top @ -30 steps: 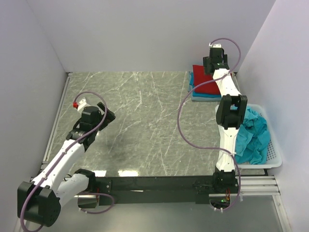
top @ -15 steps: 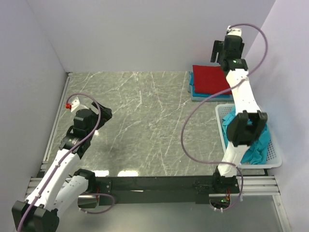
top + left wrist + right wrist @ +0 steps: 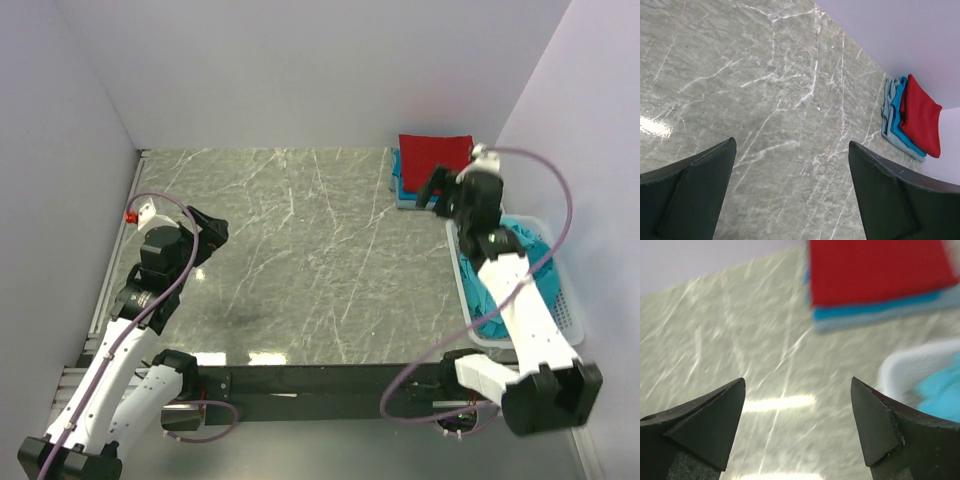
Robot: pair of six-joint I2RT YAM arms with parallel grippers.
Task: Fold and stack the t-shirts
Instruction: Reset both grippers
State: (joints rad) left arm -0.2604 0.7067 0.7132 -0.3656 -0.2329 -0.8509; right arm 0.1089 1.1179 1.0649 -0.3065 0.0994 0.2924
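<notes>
A folded deep red t-shirt (image 3: 435, 153) lies on top of folded teal-blue t-shirts (image 3: 400, 185) at the table's far right corner. The stack also shows in the left wrist view (image 3: 920, 116) and in the right wrist view (image 3: 880, 270). Crumpled teal-blue t-shirts (image 3: 525, 255) fill the white mesh basket (image 3: 565, 320) at the right. My right gripper (image 3: 437, 192) is open and empty, above the table just in front of the stack, beside the basket. My left gripper (image 3: 205, 228) is open and empty over the left side of the table.
The basket rim (image 3: 910, 362) shows at the right of the right wrist view. White walls close in the grey marble table (image 3: 300, 250) on the left, back and right. A purple cable loops from each arm.
My right arm has swung back from over the folded stack, up and toward me, to beside the basket. My left arm has risen a little.
</notes>
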